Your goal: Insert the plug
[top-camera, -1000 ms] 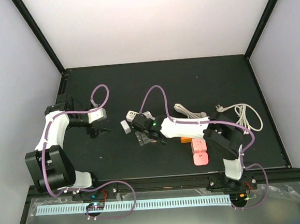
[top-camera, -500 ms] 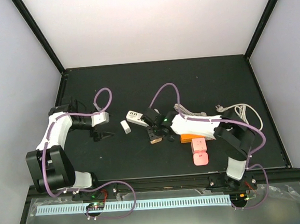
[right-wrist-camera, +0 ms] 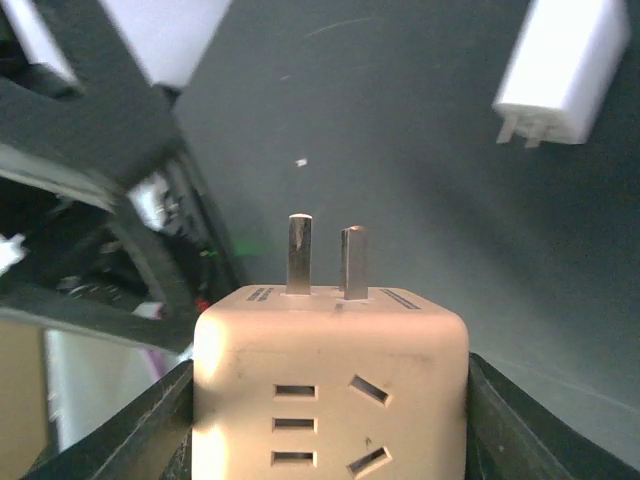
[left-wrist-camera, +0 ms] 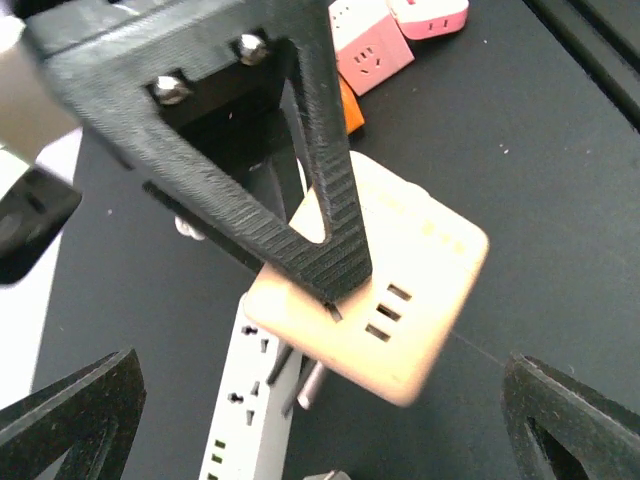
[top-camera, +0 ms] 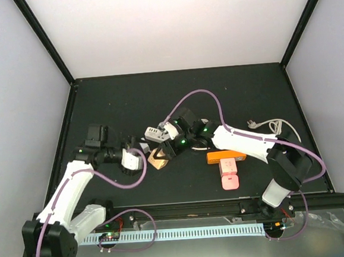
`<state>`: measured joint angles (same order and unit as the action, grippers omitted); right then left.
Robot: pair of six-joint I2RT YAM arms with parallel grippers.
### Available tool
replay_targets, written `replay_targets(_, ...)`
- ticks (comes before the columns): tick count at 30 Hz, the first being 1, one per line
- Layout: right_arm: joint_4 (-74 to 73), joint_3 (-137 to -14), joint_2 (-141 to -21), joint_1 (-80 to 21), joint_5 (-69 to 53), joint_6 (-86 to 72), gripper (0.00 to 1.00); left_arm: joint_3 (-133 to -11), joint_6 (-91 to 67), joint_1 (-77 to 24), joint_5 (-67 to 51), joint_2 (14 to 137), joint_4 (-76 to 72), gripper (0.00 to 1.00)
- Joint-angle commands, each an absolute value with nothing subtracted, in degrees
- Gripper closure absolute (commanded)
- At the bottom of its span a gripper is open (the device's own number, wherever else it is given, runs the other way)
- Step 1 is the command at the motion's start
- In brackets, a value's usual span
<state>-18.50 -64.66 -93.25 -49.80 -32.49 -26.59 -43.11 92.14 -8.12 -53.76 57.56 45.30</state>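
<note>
My right gripper (top-camera: 164, 152) is shut on a beige cube plug (top-camera: 158, 160). In the right wrist view the cube (right-wrist-camera: 330, 370) sits between the gripper's (right-wrist-camera: 330, 435) two fingers, with its two metal prongs bare and pointing away. In the left wrist view the cube (left-wrist-camera: 400, 290) hangs tilted, its prongs beside the edge of the white power strip (left-wrist-camera: 245, 420) and outside any socket. The strip (top-camera: 154, 133) lies just behind the cube. My left gripper (top-camera: 146, 158) is open and empty, close to the left of the cube, with its fingers (left-wrist-camera: 75, 420) wide apart.
An orange power strip (top-camera: 225, 157) and a pink cube adapter (top-camera: 229, 176) lie right of centre. A white cable (top-camera: 279, 133) is coiled at the far right. A small white charger (right-wrist-camera: 565, 70) lies on the dark mat near the strip.
My left arm has swung in from the left to sit right beside the cube. My right gripper has carried the beige cube left, toward the white strip.
</note>
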Motion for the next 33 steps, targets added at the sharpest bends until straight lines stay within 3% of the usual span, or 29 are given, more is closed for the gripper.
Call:
replay_targets(1, -13.9, -65.9, -94.6, -49.6, -47.6, -23.0, 0.79, -38.9, 91.9, -11.1, -51.7, 53.2, 33.5, 0.01)
replay_targets(7, -12.7, -66.1, -94.6, -49.6, -52.2, -21.7, 0.81, -40.0, 94.8, -11.2, -53.0, 53.3, 39.2, 0.02)
replay_targets(14, -12.3, -68.3, -96.5, -49.5, -54.7, -21.9, 0.81, -42.8, 98.9, -11.5, -59.5, 51.8, 51.1, 0.15)
replay_targets(19, -12.2, -70.1, -98.2, -49.5, -56.1, -22.0, 0.82, -42.8, 99.6, -12.5, -60.4, 49.5, 53.9, 0.18)
replay_targets(26, -11.7, -70.6, -98.4, -49.6, -57.9, -21.7, 0.82, -41.3, 95.3, -12.9, -57.1, 51.3, 49.1, 0.36)
replay_targets(28, -11.6, -70.4, -98.3, -49.6, -58.2, -21.5, 0.82, -40.8, 94.9, -12.9, -56.0, 51.7, 48.0, 0.32)
replay_targets(30, -11.8, -70.3, -98.3, -49.5, -58.4, -21.2, 0.82, -40.4, 94.6, -12.9, -55.9, 51.5, 47.4, 0.2)
replay_targets(33, -12.8, -70.8, -98.9, -49.5, -58.7, -20.5, 0.82, -40.1, 94.4, -12.9, -57.1, 50.6, 47.1, 0.16)
